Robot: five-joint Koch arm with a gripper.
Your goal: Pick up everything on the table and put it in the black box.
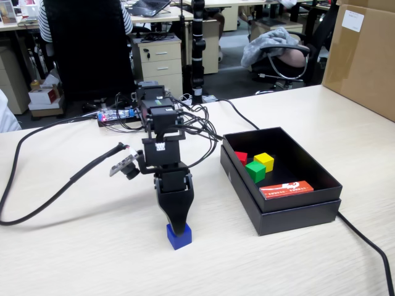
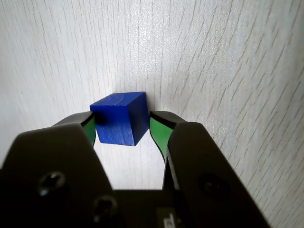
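a: looking at the fixed view first, the hand (image 1: 178,229) points straight down over the blue cube (image 1: 179,237), which sits on the table (image 1: 80,253) well left of the black box (image 1: 281,185). the tips seem to reach the cube's top, but from here i cannot tell how the jaws stand.

b: and the box?

a: the red cube (image 1: 241,156), the yellow cube (image 1: 264,161) and the green cube (image 1: 255,171) are already inside it, near its far left part, with a flat orange-red card (image 1: 286,189) lying at its near wall. so the blue one looks like the last piece left.

b: wrist view?

a: it settles the hand (image 2: 124,127). the blue cube (image 2: 119,118) sits between the two green pads (image 2: 157,133). the left pad touches the cube's side. the right pad is just beside it with a thin gap, as far as i can judge. so the jaws are spread around the cube, not yet pinching it. the cube is turned a little, one corner facing the camera, and rests on the table (image 2: 228,61).

b: so the step in hand is the grasp.

a: i'd say so. the next move calls for pressing the jaws together until both pads bear on the cube. then comes a lift clear of the table and a carry to the right in the fixed view, over the box's rim. a skewed cube might twist as the pads meet it.
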